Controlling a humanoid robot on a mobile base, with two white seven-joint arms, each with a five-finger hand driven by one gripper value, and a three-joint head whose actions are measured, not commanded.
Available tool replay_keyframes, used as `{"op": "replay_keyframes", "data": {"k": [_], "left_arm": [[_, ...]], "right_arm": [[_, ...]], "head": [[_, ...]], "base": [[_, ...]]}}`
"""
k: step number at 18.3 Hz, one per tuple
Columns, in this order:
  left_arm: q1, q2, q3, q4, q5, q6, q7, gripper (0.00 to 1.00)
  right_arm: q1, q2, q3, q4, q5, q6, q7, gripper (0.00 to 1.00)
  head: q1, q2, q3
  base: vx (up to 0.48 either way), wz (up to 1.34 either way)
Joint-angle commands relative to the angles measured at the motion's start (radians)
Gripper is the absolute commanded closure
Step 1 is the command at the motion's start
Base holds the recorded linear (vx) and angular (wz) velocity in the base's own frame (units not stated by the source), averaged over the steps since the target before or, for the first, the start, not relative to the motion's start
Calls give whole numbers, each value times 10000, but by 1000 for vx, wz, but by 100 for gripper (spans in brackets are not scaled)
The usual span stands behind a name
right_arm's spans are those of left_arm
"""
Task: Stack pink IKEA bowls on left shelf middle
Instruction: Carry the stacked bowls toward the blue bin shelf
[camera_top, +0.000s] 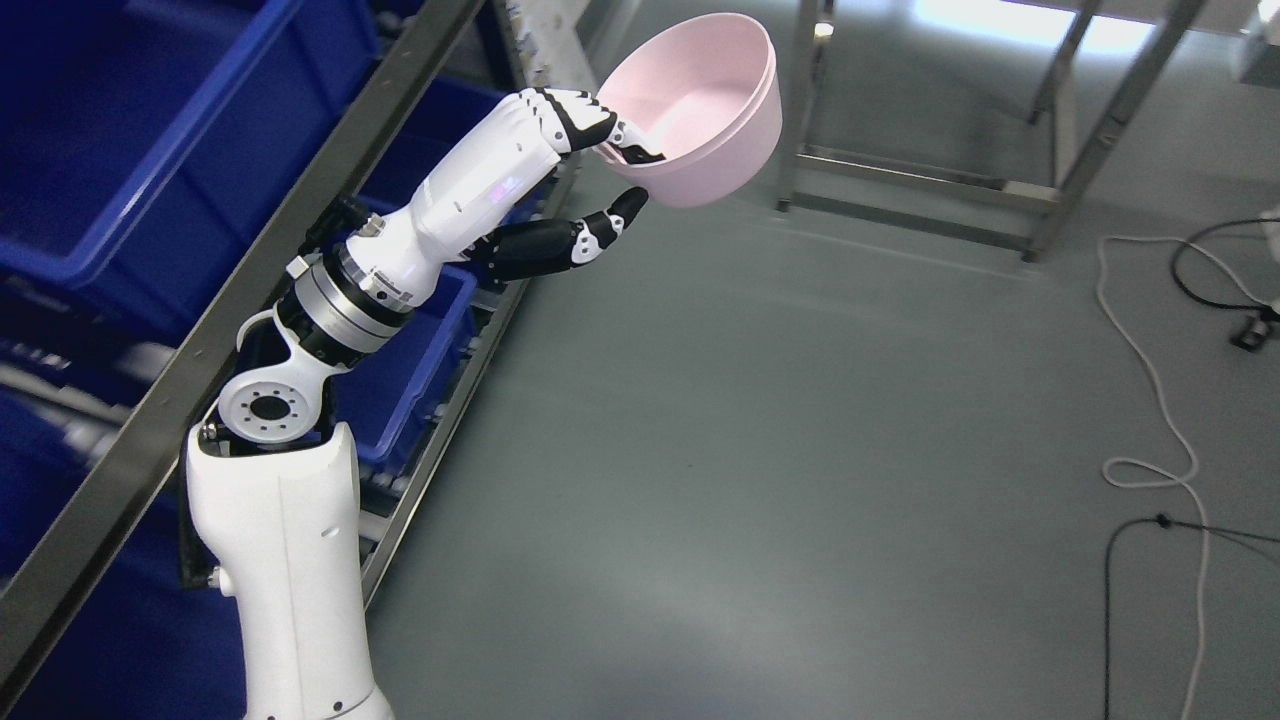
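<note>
One pink bowl (705, 105) hangs in the air above the grey floor (760, 450), tilted so its smooth, matte inside faces up and to the left. It is round and deep, with a thin rim and a flattened base, and looks like plastic. The left hand (590, 170) grips it at the near rim: black-jointed white fingers (580, 115) hook over the edge into the bowl, while the thumb (610, 225) presses toward the outer wall from below. The white, glossy forearm runs back through a ribbed metal wrist ring to a round elbow joint and a smooth upper shell at the lower left. Just behind the arm stands the left shelf (290, 220), a slanted frame of dull grey metal rails holding blue plastic bins (120, 150) with rounded lips. The bowl is beside this shelf, not on it. Farther off, a bare metal rack frame (930, 190) stands on the floor, and white and black cables (1150, 400) loop at the right.
</note>
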Motion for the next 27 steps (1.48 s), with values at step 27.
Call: {"op": "replay_keyframes", "data": {"k": [27], "left_arm": [[-3878,336,-2104,68,-2414,4964,-1521,97]], "right_arm": [[-1,-174,0,0,0,5,1,0]], "head": [[0,-1,0]], "base": [[34,611]]}}
